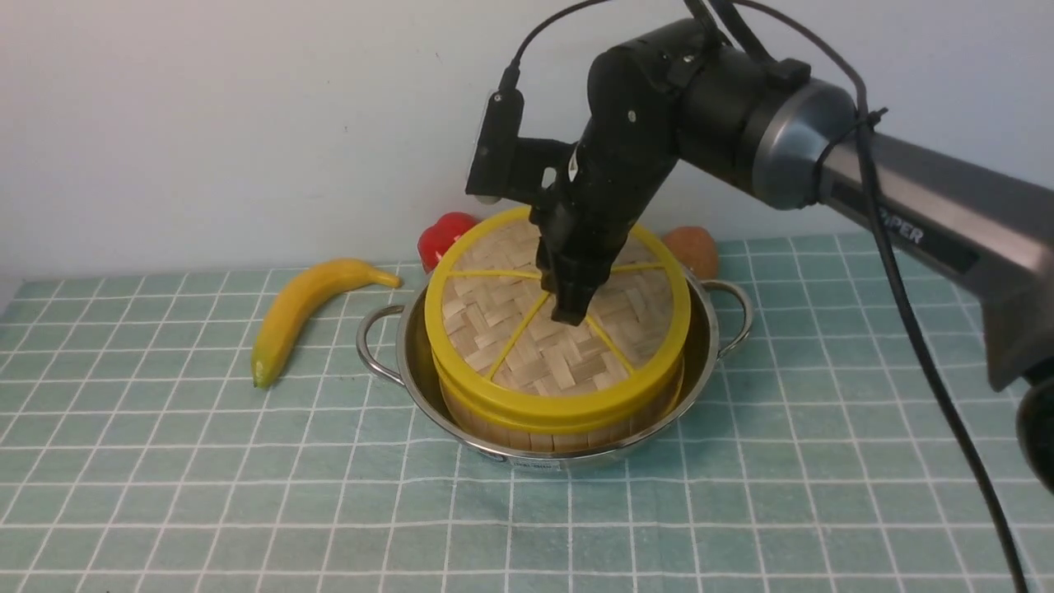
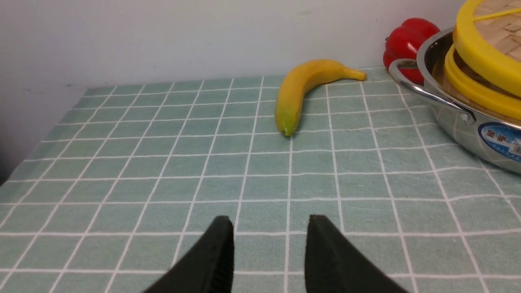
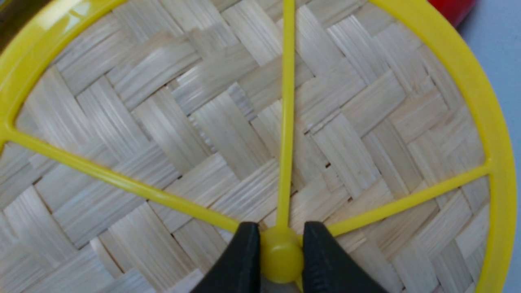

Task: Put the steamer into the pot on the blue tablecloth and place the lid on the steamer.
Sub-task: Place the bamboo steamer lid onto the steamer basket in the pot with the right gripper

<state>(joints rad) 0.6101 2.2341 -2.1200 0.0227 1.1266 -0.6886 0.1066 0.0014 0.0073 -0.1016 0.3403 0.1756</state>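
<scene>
Lid (image 1: 553, 329) atop steamer (image 1: 568, 420) in pot (image 1: 700, 346)

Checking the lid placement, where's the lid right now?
In the front view the lid sits mid-table on the steamer inside the pot, its knob gripped by the right gripper.

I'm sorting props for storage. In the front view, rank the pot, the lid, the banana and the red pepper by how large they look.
1. pot
2. lid, slightly narrower than the pot
3. banana
4. red pepper, though it is partly hidden behind the lid, so its full size is unsure.
</scene>
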